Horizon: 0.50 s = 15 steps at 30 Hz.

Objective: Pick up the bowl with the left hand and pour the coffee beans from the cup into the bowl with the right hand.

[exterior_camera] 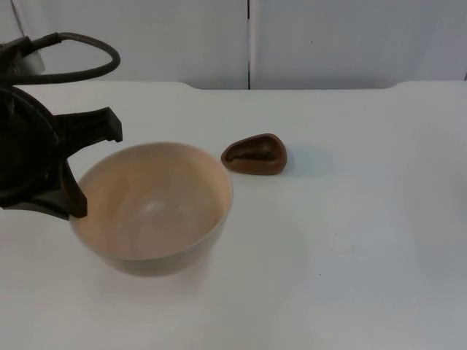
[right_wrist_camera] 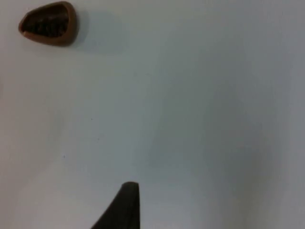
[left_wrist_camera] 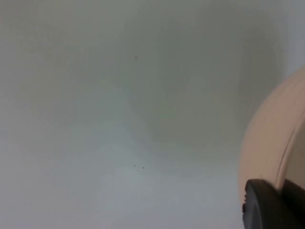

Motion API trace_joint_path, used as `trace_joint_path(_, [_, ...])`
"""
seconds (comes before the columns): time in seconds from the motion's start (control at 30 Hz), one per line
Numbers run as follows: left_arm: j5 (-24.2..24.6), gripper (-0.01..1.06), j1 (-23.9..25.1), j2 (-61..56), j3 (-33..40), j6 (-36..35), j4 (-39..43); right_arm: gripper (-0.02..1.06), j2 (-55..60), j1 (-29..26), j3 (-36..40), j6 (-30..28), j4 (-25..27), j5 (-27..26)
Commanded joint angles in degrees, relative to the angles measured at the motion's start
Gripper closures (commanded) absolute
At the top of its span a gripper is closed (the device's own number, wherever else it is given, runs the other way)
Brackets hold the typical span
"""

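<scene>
A large cream bowl (exterior_camera: 153, 208), with nothing in it, is held up by my left gripper over the left of the table. My left gripper (exterior_camera: 93, 168) is nearly closed at the bowl's left side. Its fingers are at the rim. The left wrist view shows the bowl's outer wall (left_wrist_camera: 271, 143) beside one black fingertip (left_wrist_camera: 267, 205). A small brown cup (exterior_camera: 254, 154) with dark coffee beans inside sits just right of the bowl. My right gripper (right_wrist_camera: 125, 207) hangs over bare table, well away from the cup (right_wrist_camera: 47, 24).
The white table top (exterior_camera: 365, 240) stretches to the right and front of the cup. A grey partition wall (exterior_camera: 328, 44) closes the far edge.
</scene>
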Motion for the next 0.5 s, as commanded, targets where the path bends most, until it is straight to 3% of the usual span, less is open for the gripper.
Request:
trace_joint_path(0.0, [0.16,1.05,0.12,-0.54,0.15,-0.29,-0.72,-0.01,2.53,-0.27,-1.43,-0.68,1.44,1.03])
trace_joint_path(0.17, [0.15,1.05,0.12,-0.54,0.15,-0.29,-0.72,-0.01,11.16,0.39,-7.15,-0.68,4.38,2.61])
trace_joint_path(0.47, [-0.15,1.05,0.12,-0.54,0.15,-0.29,-0.31,-0.01,27.69,12.27,-21.54,2.08,2.12,2.94])
